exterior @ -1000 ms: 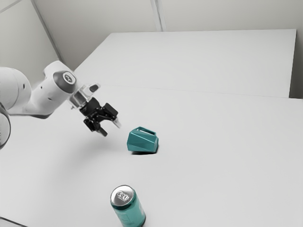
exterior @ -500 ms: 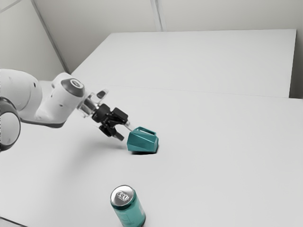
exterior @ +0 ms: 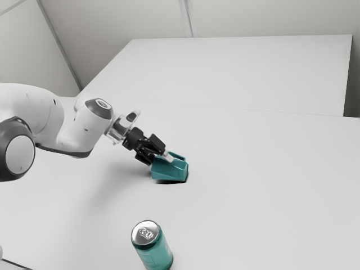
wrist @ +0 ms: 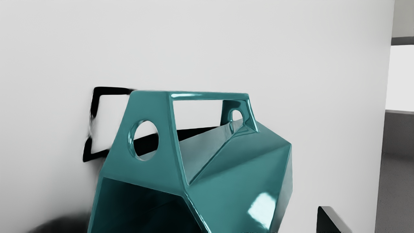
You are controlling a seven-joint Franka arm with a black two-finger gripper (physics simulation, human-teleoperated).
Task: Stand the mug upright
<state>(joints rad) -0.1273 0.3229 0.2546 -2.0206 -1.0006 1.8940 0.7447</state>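
Moved further toward the lower right since the earlier frames, with the arm (exterior: 84, 132) stretched out behind, and now brought right up to the mug (exterior: 170, 169). Left in the same place near the middle of the exterior view: on its side, handle (wrist: 210, 96) up, mouth facing the gripper (exterior: 160, 160). Spread apart, to judge by the wrist view, with one finger (wrist: 325, 223) at the lower right corner and clear of the mug's outer wall. Hard to tell whether touching anywhere else.

Best to settle one side of the grip inside the mouth and the other outside, then close squarely on the wall before any lift. Watch for a push on the rim, likely to slide or roll the mug. Once firm, raise a little, turn the mouth upward, lower until flat on its base and only then release. Probably slick on those glossy facets, so best turned slowly.

Smooth, pale table (exterior: 253, 169), with a faint seam across and a can (exterior: 153, 250) standing at the bottom, well apart from the mug. Beyond, plain grey walls (exterior: 270, 17) along the top.
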